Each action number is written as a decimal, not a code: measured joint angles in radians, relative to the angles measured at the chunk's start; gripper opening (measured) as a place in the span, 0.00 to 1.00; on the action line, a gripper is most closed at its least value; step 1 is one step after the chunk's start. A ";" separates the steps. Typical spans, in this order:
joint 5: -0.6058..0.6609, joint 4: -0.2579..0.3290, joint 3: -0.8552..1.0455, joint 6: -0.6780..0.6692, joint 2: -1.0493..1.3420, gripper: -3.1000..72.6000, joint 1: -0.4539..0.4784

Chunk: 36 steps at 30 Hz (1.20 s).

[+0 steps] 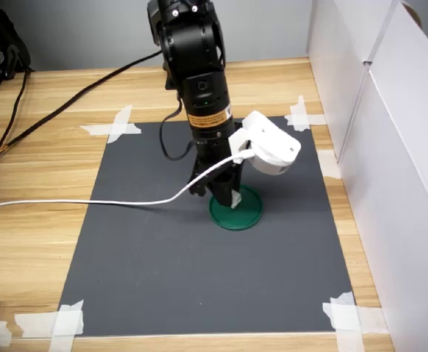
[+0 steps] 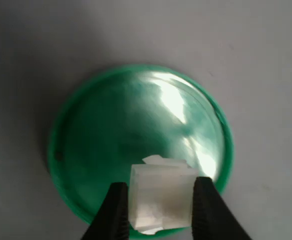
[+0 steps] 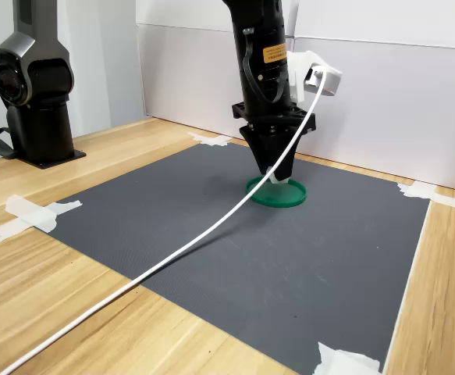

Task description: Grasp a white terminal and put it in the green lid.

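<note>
The green lid (image 1: 248, 215) (image 3: 288, 194) lies on the dark grey mat (image 1: 162, 271), a round disc with a shallow rim. My gripper (image 1: 229, 196) (image 3: 277, 175) points straight down over it. In the wrist view the lid (image 2: 110, 130) fills the middle, and the two black fingers (image 2: 115, 210) hold a small translucent white terminal (image 2: 162, 197) between them, over the lid's inner floor close to its rim. My gripper (image 2: 161, 212) is shut on that block. Whether the block touches the lid cannot be told.
A white cable (image 1: 89, 202) trails from the wrist camera housing (image 1: 272, 149) across the mat to the first exterior view's left. White panels (image 1: 390, 147) wall in the first exterior view's right side. Tape strips (image 1: 114, 126) hold the mat corners. A black stand (image 3: 36, 86) rises at the second exterior view's left.
</note>
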<state>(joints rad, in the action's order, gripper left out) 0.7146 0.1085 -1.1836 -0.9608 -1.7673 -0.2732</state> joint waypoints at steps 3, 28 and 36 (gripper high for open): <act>-0.004 -0.013 0.000 0.047 0.000 0.42 -0.014; 0.008 -0.044 0.000 0.101 0.000 0.66 -0.014; -0.007 -0.039 0.001 0.155 0.061 0.67 -0.014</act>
<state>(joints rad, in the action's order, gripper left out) 0.7075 0.0692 -1.1825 -0.8053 -1.7061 -0.2872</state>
